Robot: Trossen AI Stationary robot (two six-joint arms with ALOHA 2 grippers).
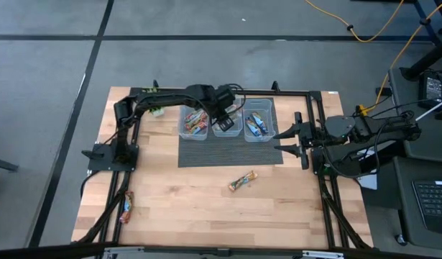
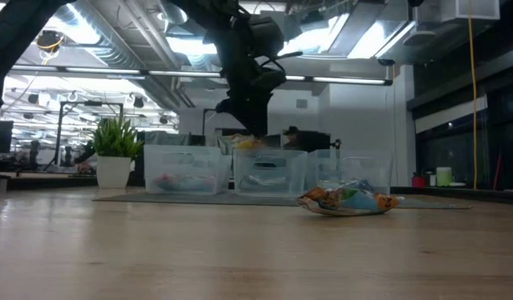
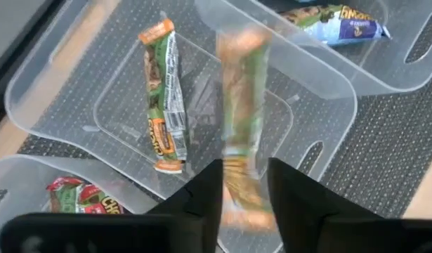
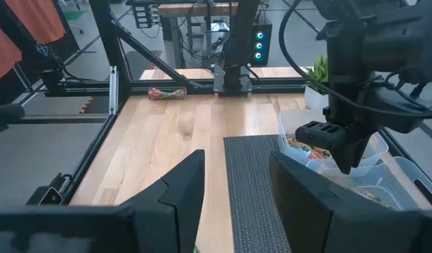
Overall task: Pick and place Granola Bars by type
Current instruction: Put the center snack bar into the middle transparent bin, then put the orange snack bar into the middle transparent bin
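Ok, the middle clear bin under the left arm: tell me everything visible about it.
The middle bin is a clear plastic rectangular tub with rounded corners, standing upright on the dark ribbed mat between two similar bins. One tan-gold granola bar with orange ends lies flat on its floor. The left gripper hangs directly above it with fingers parted; a second tan-gold bar, blurred, is between them and the bin, apparently dropping in. Nothing else touches the bin.

3 clear bins (image 1: pixel 226 129) stand in a row on the mat at the far side. 2 granola bars lie loose on the table: 1 in the middle (image 1: pixel 242 180), 1 near the left edge (image 1: pixel 126 206). 1 potted plant (image 2: pixel 116 150) stands far left.
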